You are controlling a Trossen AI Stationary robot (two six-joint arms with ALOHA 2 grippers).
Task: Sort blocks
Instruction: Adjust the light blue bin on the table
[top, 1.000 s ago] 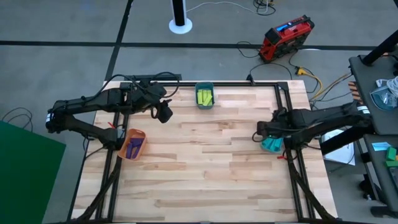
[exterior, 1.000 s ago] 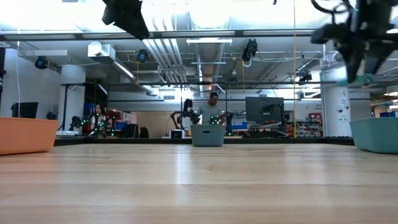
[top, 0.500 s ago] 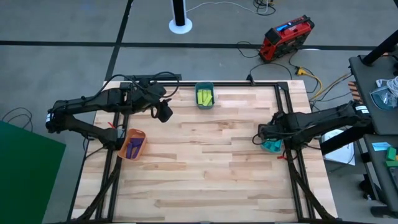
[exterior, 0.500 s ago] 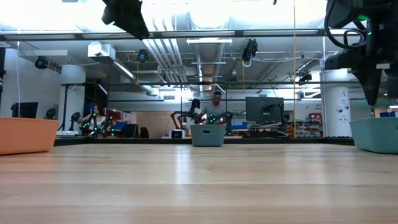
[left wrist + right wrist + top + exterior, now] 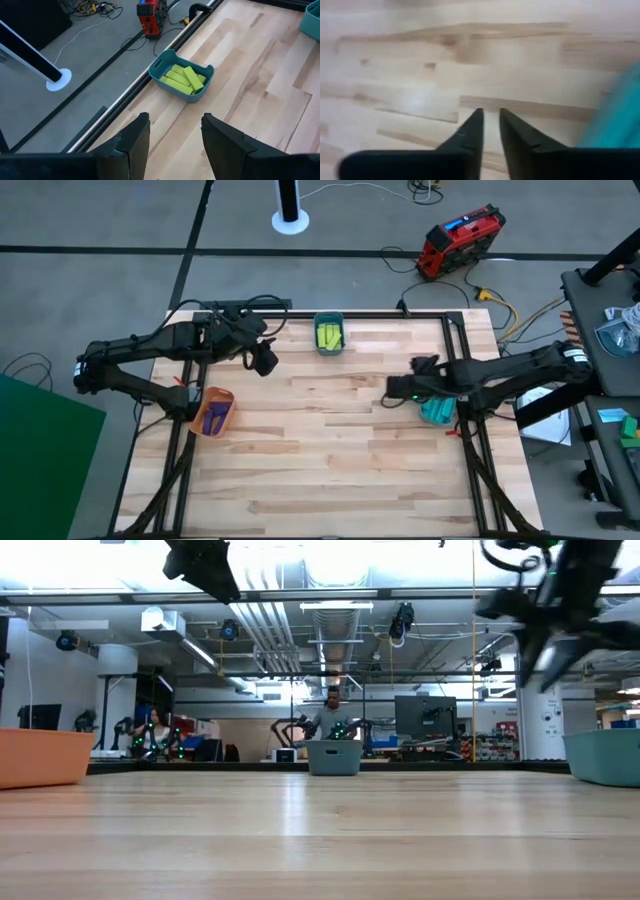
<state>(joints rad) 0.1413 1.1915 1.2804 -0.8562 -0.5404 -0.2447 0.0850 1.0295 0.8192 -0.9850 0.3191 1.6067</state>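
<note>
We see yellow-green blocks [image 5: 330, 336] in a teal bin [image 5: 329, 347] at the worktop's [image 5: 330, 440] far edge. The left gripper [image 5: 172, 137], fingers spread, hangs nearby; the right gripper [image 5: 490, 131], near the right edge, seems nearly closed, empty.

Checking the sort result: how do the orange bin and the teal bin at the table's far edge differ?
The orange bin holds purple blocks; the far teal bin holds yellow-green blocks. The orange bin sits at the table's left edge under the left arm; the teal bin sits at the far edge's middle. Both are small, open-topped and single-coloured inside.
</note>
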